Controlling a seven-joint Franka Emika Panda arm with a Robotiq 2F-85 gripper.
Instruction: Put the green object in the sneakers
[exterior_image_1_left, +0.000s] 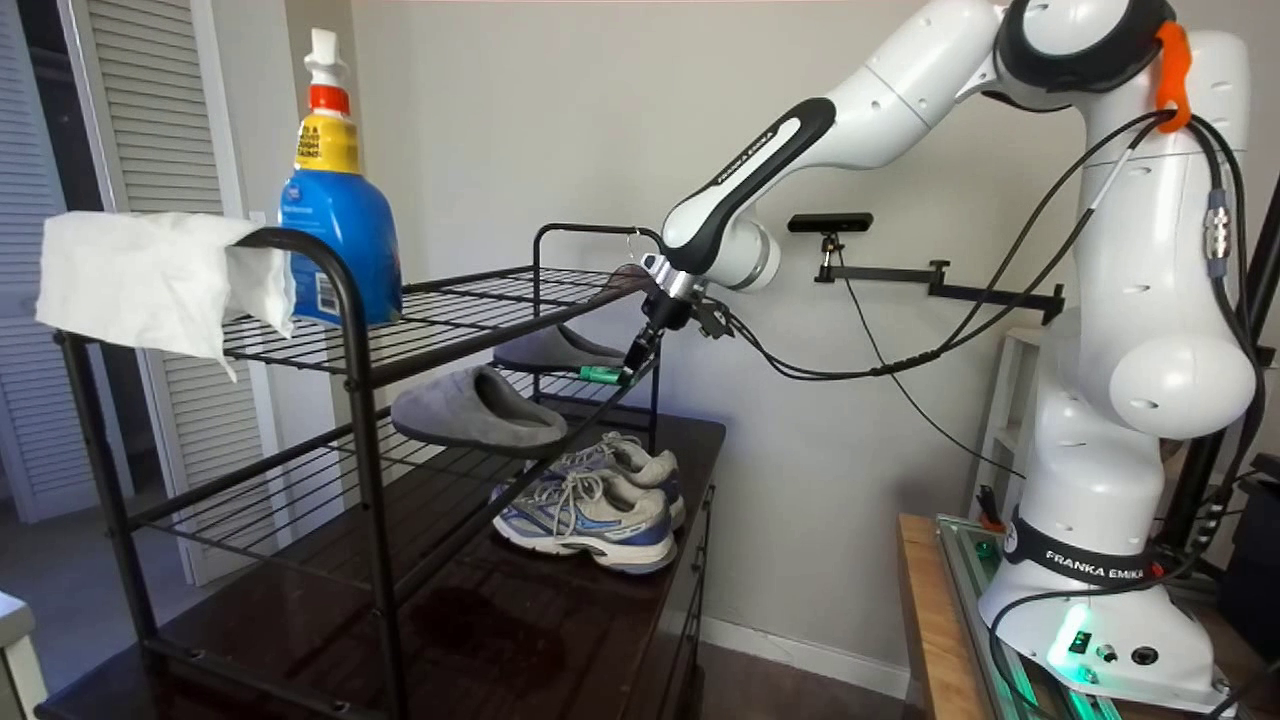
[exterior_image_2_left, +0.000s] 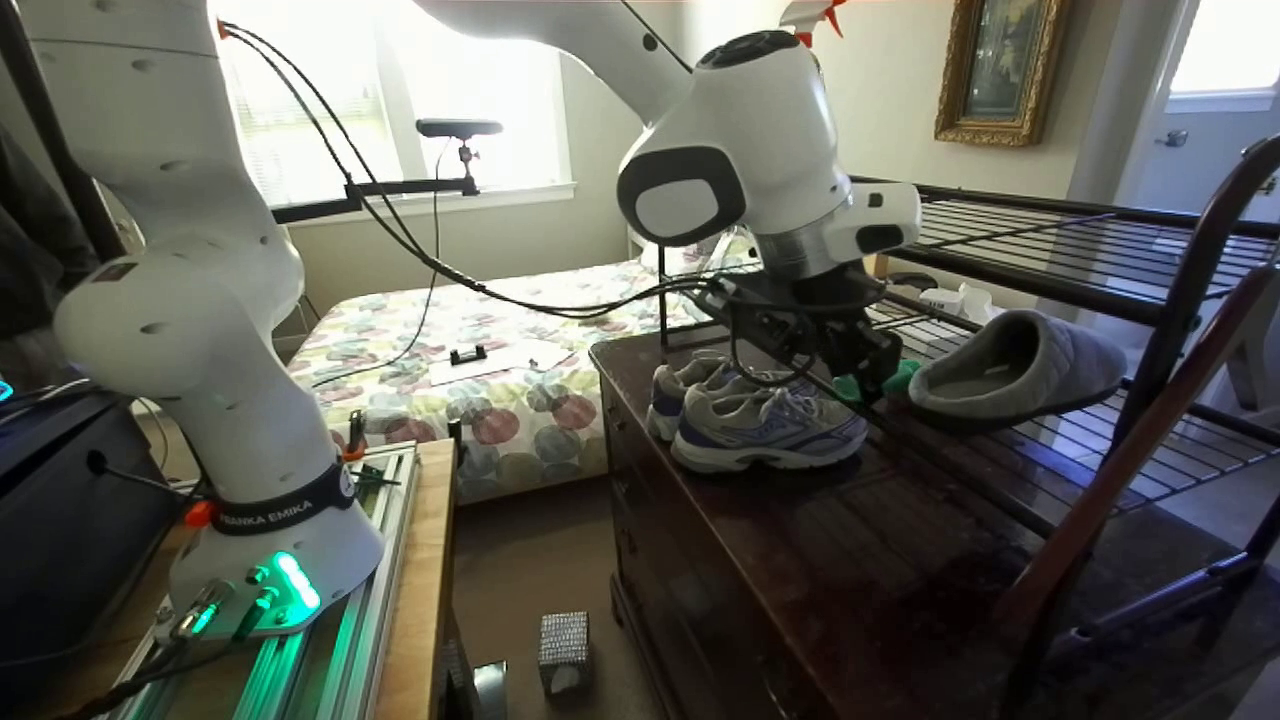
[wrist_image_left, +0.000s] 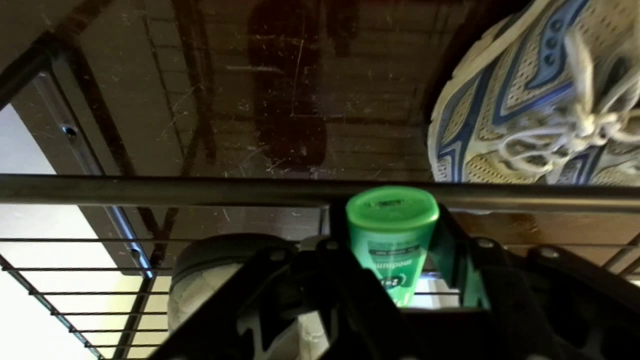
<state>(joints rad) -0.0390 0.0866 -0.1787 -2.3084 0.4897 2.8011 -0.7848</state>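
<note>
The green object is a small green bottle with a lighter green end. In the wrist view, the green object (wrist_image_left: 395, 240) sits between the gripper's fingers (wrist_image_left: 392, 220), which touch both sides near its end. It also shows at the gripper (exterior_image_1_left: 632, 372) in an exterior view (exterior_image_1_left: 600, 375), lying sideways at middle-shelf height. In an exterior view, green (exterior_image_2_left: 847, 387) shows on both sides of the gripper (exterior_image_2_left: 874, 382). The sneakers (exterior_image_1_left: 590, 515) stand side by side on the dark dresser, below the gripper. They also show in an exterior view (exterior_image_2_left: 770, 430) and at upper right in the wrist view (wrist_image_left: 520, 100).
A black wire rack (exterior_image_1_left: 372, 490) stands on the dresser (exterior_image_1_left: 470, 640); its front bar (wrist_image_left: 150, 190) crosses the wrist view beside the green object. Grey slippers (exterior_image_1_left: 480, 410) (exterior_image_2_left: 1020, 370) sit on its middle shelf. A blue spray bottle (exterior_image_1_left: 345, 235) and white cloth (exterior_image_1_left: 140, 280) are on top.
</note>
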